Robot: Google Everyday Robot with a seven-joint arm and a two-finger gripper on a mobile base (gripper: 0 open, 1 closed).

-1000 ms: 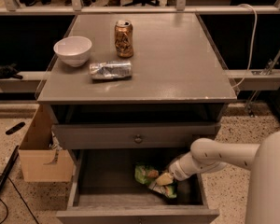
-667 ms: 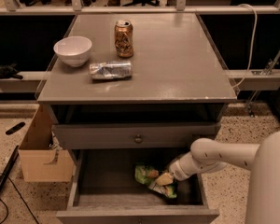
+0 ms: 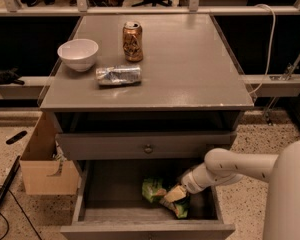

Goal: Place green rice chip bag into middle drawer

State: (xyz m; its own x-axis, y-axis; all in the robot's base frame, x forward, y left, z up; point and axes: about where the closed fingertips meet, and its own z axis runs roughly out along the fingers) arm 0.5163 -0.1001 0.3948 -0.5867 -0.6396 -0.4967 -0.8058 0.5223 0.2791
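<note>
The green rice chip bag (image 3: 153,189) lies on the floor of the open middle drawer (image 3: 110,189), right of its centre. My gripper (image 3: 174,194) reaches into the drawer from the right on a white arm and sits on the bag's right end, touching it. Part of the bag is hidden under the gripper.
On the cabinet top stand a white bowl (image 3: 78,54), a brown soda can (image 3: 132,41) and a silver-blue can lying on its side. A closed drawer front with a round knob (image 3: 148,148) is above the open drawer. A cardboard box (image 3: 44,164) stands on the floor at the left.
</note>
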